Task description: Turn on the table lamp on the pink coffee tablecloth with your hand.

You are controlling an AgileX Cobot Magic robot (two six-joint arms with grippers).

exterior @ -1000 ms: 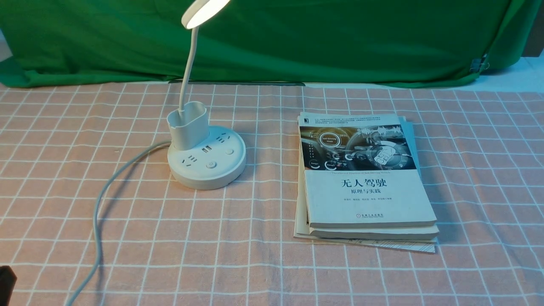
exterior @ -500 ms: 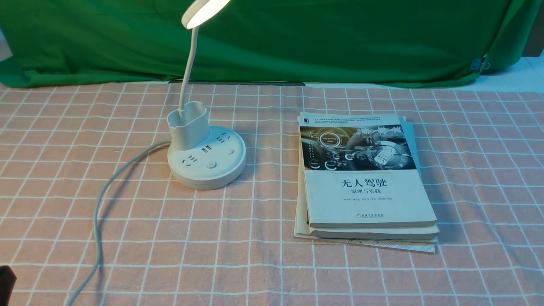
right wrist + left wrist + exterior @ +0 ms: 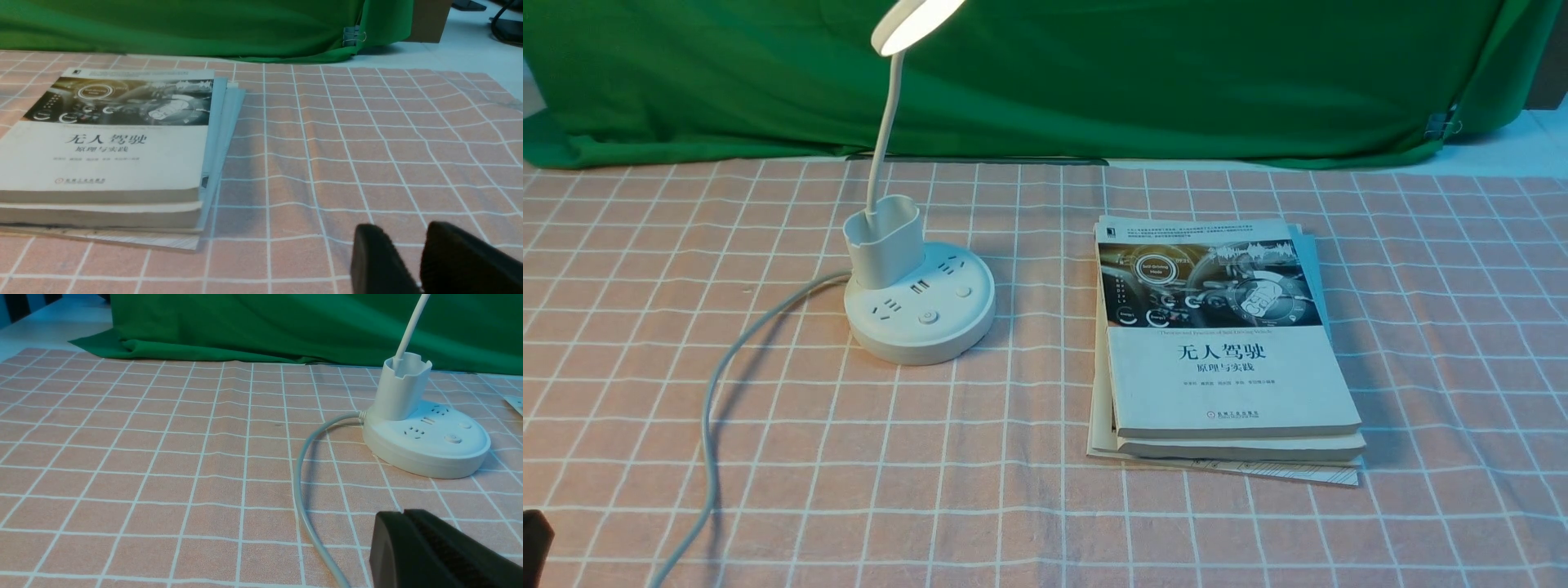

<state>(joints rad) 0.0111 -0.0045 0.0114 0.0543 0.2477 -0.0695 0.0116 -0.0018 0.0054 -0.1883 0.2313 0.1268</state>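
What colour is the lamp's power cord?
Pale grey cord, clearest in the left wrist view.

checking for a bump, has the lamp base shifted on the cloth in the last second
No. The table lamp base sits on the same grid lines of the pink coffee tablecloth, same gap to the books.

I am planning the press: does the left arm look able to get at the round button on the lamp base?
Probably yes. Only open tablecloth and the grey cord lie between the left gripper and the table lamp, whose button faces up, uncovered.
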